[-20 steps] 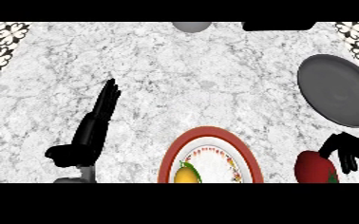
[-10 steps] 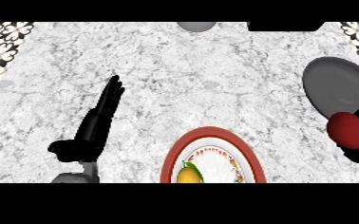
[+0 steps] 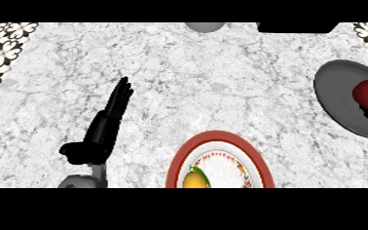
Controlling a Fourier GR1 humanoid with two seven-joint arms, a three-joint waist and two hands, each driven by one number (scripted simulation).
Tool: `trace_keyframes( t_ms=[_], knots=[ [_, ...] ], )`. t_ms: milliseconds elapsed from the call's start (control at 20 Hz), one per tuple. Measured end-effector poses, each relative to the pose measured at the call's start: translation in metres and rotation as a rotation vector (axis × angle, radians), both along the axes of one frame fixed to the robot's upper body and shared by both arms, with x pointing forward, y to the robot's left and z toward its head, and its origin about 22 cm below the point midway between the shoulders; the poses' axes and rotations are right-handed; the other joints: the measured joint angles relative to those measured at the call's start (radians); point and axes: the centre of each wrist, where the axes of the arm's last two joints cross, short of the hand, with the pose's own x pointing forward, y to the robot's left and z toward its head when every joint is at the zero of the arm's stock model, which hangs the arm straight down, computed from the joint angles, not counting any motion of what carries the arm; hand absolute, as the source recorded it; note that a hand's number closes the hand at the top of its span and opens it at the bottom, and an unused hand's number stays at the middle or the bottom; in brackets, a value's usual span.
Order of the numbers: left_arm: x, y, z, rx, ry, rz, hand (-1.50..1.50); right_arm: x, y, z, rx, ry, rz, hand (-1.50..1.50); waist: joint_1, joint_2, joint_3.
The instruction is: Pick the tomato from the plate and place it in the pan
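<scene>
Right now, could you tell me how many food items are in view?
2. A yellow fruit lies on the plate at the bottom edge; the tomato is at the right edge, over the pan. Others may be cropped off.

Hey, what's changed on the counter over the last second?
The tomato has moved from beside the plate, away from the robot, and now shows over the pan at the view's right edge. What holds it cannot be made out. The left robot hand, open at the lower left, the plate and the yellow fruit stayed put.
</scene>
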Motion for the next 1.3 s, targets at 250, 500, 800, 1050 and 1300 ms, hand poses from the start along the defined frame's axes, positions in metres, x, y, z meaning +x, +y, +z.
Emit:
trace_keyframes(
  t_ms=[250, 500, 800, 1050, 1300],
  knots=[
    [-0.002, -0.004, 0.005, 0.003, -0.002, -0.013, 0.0, 0.031, -0.022, -0.006, 0.04, -0.045, -0.034, 1.5, 0.013, 0.003, 0.001],
    [-0.005, -0.004, 0.004, 0.003, -0.011, -0.02, 0.0, 0.046, -0.035, -0.011, 0.045, -0.01, -0.05, -1.5, 0.024, 0.009, 0.001],
    [0.003, -0.011, 0.009, 0.004, -0.025, -0.048, 0.0, 0.049, -0.032, -0.028, 0.012, 0.342, 0.026, -1.5, 0.049, 0.019, 0.002],
    [0.004, -0.013, 0.007, 0.003, -0.022, -0.054, 0.0, 0.066, -0.017, -0.029, 0.091, 0.432, 0.119, -1.5, 0.055, 0.022, 0.004],
    [0.002, -0.01, 0.004, 0.0, -0.019, -0.041, 0.0, 0.072, -0.012, -0.03, 0.221, 0.303, 0.173, -1.5, 0.044, 0.019, 0.005]
  ],
)
